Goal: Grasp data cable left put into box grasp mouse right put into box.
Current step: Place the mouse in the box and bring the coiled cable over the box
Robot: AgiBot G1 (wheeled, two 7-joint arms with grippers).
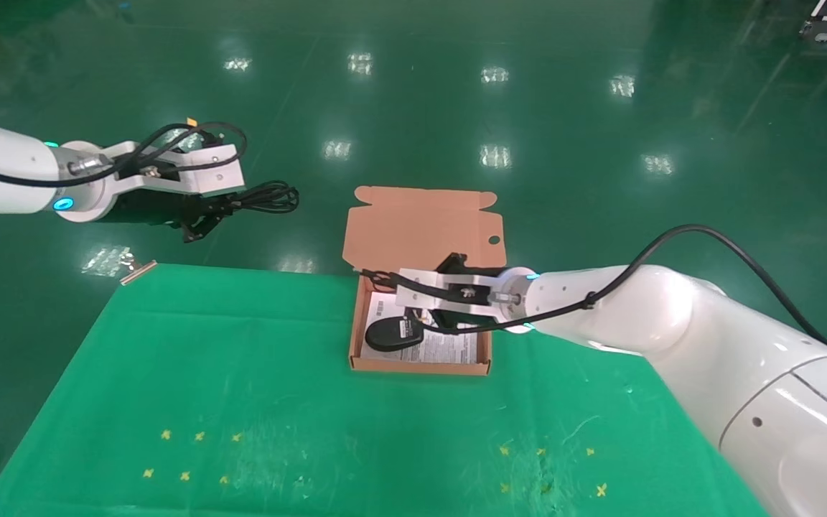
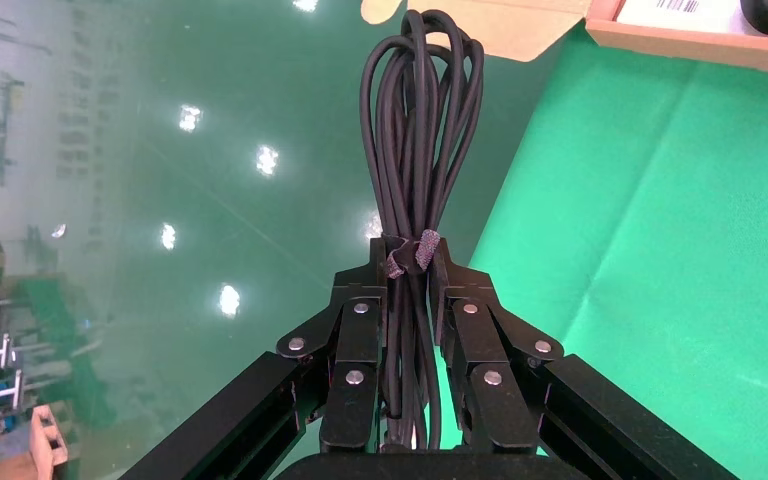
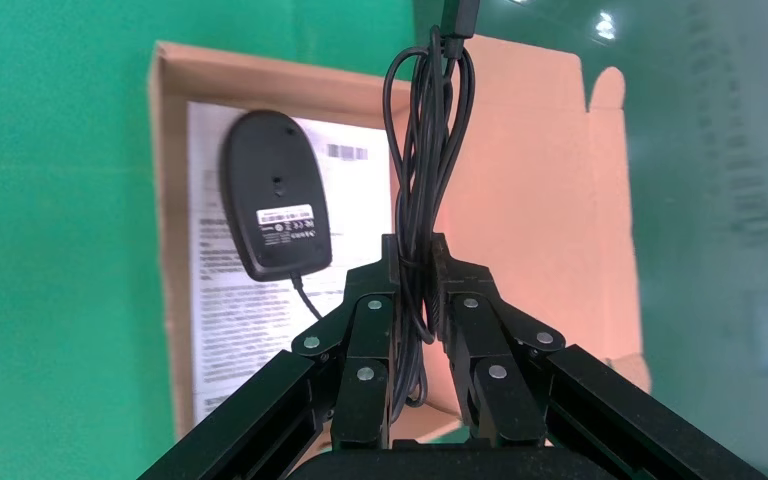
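My left gripper (image 1: 214, 208) is shut on the data cable (image 1: 270, 197), a tied black bundle, and holds it in the air over the floor, beyond the table's far left corner. In the left wrist view the gripper (image 2: 410, 256) pinches the cable (image 2: 420, 120) at its tie. The box (image 1: 421, 367) stands open at the table's far edge, its lid (image 1: 421, 226) leaning back. The mouse (image 1: 393, 334) lies label up on the white sheet (image 3: 360, 190) inside. My right gripper (image 1: 393, 281) hovers over the box, shut on the mouse's looped cord (image 3: 425, 130). The right wrist view shows the gripper (image 3: 415, 246), the mouse (image 3: 275, 195) and the box wall (image 3: 165, 200).
The green cloth table (image 1: 241, 373) ends just behind the box, with shiny green floor beyond. A small metal strip (image 1: 138, 271) lies at the table's far left corner. Yellow cross marks (image 1: 191, 452) dot the near cloth on both sides.
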